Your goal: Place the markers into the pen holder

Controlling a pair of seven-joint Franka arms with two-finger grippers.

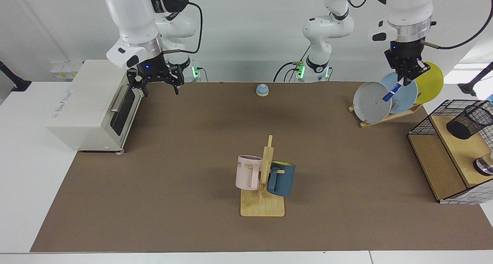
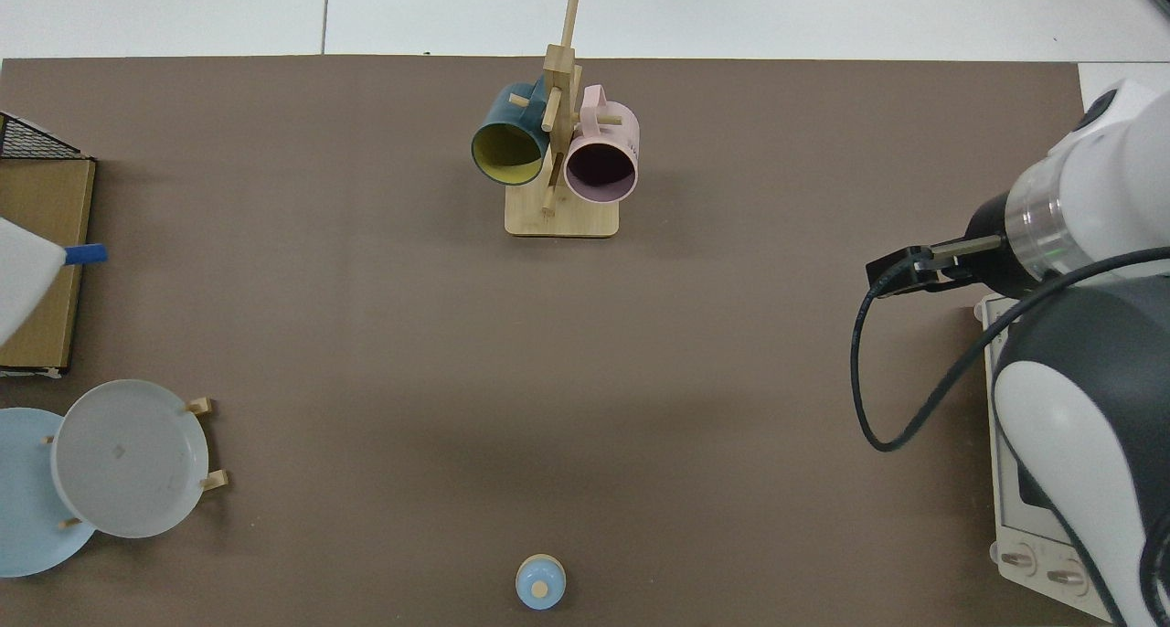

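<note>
In the facing view we find the right gripper (image 1: pixel 158 85) hanging with its fingers spread and nothing between them, just beside the toaster oven (image 1: pixel 92 104); that arm waits. Further along, the left gripper (image 1: pixel 404 76) pinches the marker (image 1: pixel 392 91), which slants down from it, blue cap lowest, before the plates (image 1: pixel 385 98). The pen holder (image 1: pixel 468 121) stands upright in the wire basket (image 1: pixel 427 125), below and beyond that gripper.
</note>
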